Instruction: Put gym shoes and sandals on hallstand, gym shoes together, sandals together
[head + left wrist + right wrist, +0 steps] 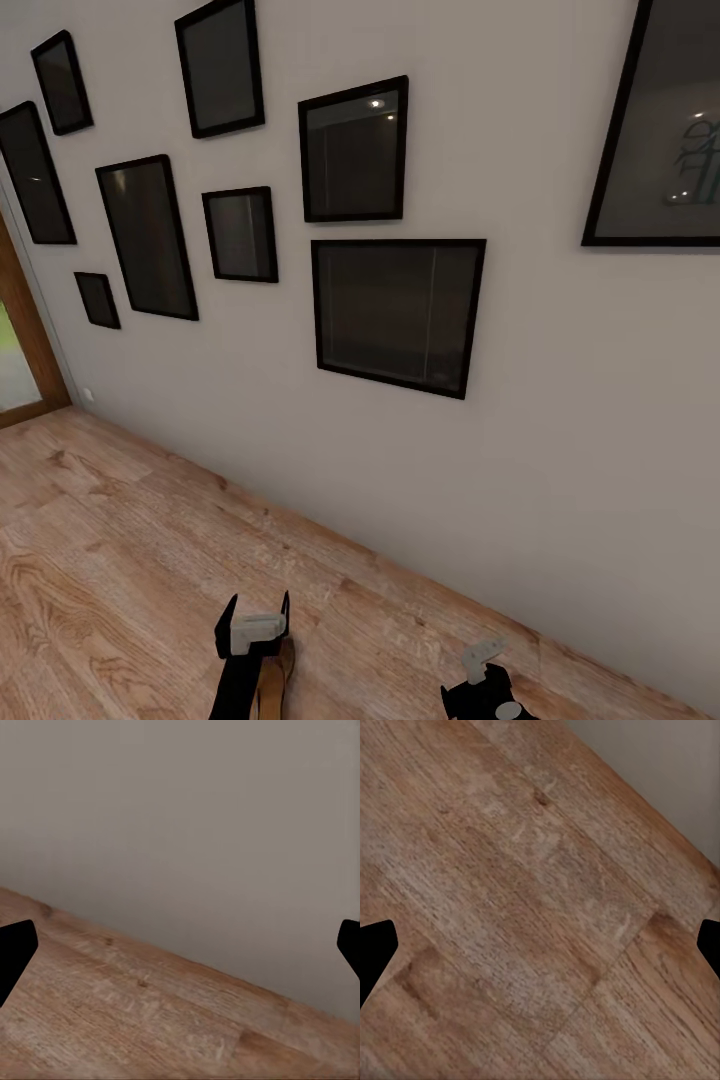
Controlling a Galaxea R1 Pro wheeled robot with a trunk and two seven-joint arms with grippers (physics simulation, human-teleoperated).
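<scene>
Facing a grey wall hung with black picture frames; no rack or gym shoes in any view, so this looks like transit. Left gripper sits low in the head view with its fingers spread wide. Left wrist view agrees: both tips sit at the frame edges with bare corridor floor and wall between them. Just below the left gripper there's a tan, strap-like sliver running along the arm. Could be a sandal, can't confirm, and can't tell if it's touching the fingers or lying on the floor. Right gripper is also wide apart in its wrist view, nothing between the fingers, plank floor beyond. If that sliver is a sandal, its long axis runs toward the wall and the left arm is clearly the nearer one.
</scene>
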